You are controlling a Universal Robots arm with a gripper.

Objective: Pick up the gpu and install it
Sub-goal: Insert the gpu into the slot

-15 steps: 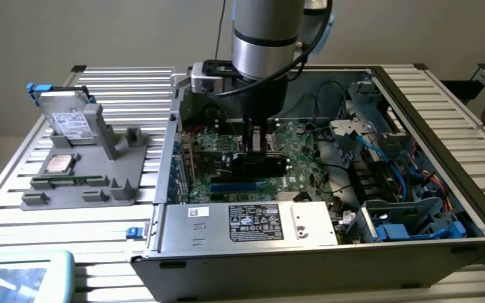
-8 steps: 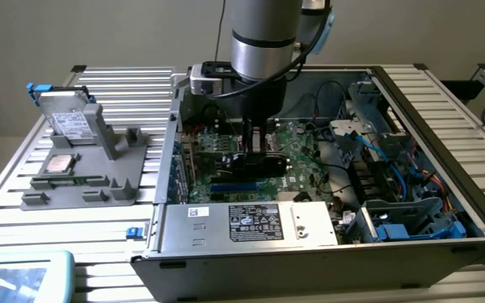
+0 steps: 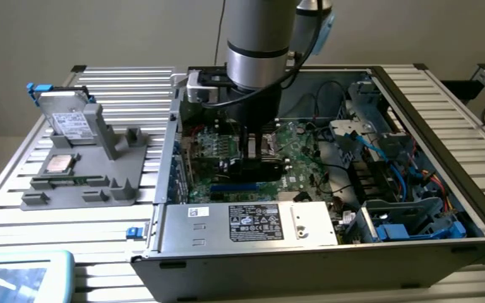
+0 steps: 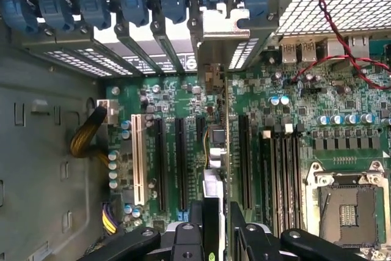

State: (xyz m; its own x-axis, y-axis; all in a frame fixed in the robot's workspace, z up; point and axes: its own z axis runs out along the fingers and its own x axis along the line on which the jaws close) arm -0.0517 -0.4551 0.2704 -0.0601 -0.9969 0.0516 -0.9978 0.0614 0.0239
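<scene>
My gripper hangs inside the open computer case, low over the green motherboard. In the wrist view its black fingers stand on either side of the gpu, which I see edge-on as a thin dark board with a silvery end bracket. The gripper is shut on the gpu. The card runs along the long black expansion slots, and its bracket points at the rear slot openings under the blue latches. I cannot tell whether the card's edge touches a slot.
A grey fixture on the table at the exterior view's left holds a silver hard drive, a processor and a memory stick. The power supply lines the case front. Cables and blue drive bays crowd the right. An empty processor socket lies beside the memory slots.
</scene>
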